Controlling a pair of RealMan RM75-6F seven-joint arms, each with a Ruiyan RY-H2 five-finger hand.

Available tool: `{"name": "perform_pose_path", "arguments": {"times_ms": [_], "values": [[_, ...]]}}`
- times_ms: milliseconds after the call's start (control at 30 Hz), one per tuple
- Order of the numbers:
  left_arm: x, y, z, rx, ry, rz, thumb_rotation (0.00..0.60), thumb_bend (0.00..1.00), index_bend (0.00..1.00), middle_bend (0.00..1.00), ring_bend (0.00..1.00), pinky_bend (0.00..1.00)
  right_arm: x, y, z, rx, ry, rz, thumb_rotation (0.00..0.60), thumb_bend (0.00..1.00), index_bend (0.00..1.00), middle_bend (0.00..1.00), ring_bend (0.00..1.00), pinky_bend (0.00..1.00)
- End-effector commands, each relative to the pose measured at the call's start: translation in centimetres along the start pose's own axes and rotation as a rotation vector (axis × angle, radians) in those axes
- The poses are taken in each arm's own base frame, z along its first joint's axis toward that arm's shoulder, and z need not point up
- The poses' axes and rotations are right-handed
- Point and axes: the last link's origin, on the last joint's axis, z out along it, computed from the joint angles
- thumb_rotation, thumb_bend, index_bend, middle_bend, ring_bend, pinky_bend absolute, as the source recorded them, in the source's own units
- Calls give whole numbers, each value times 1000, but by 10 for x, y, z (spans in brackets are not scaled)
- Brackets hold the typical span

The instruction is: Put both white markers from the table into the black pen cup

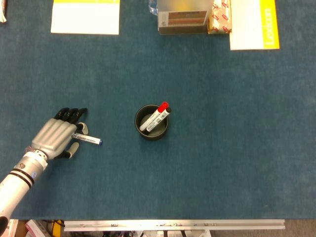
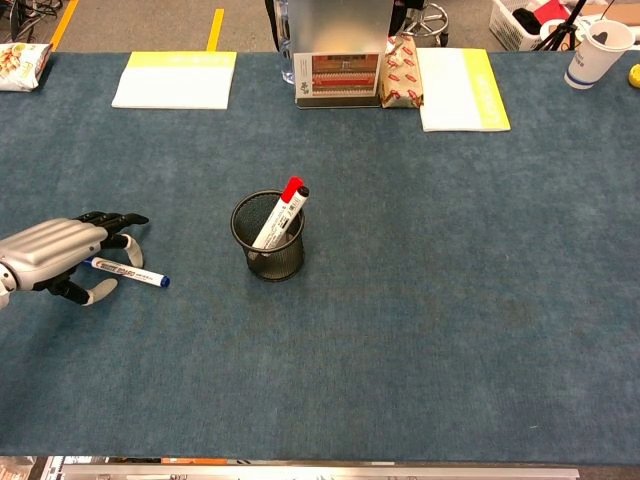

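Observation:
A white marker with a blue cap lies flat on the blue table cloth at the left. My left hand hovers over its left end, fingers curved down on the far side and thumb on the near side, with the marker still lying on the cloth. The black mesh pen cup stands upright in the middle. Inside it leans a white marker with a red cap. My right hand shows in neither view.
Along the far edge lie a yellow-white pad, a metal-backed box, a red-printed packet and a yellow-edged book. A paper cup stands at the far right corner.

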Motion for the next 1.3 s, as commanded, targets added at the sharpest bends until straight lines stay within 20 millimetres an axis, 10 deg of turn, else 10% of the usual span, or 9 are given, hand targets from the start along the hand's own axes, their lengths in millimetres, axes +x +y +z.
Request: {"name": "perform_pose_path", "arguments": {"times_ms": [33, 1300], "values": [[0, 0, 0, 0, 2, 0, 600, 463, 342, 0, 0, 0, 0, 0, 0, 0, 0, 0, 600, 867, 569, 388, 256, 165], [-7, 3, -2, -30, 55, -1, 600, 469, 376, 0, 0, 0, 2, -1, -1, 5, 8, 6, 600, 867, 568, 388, 256, 165]]}}
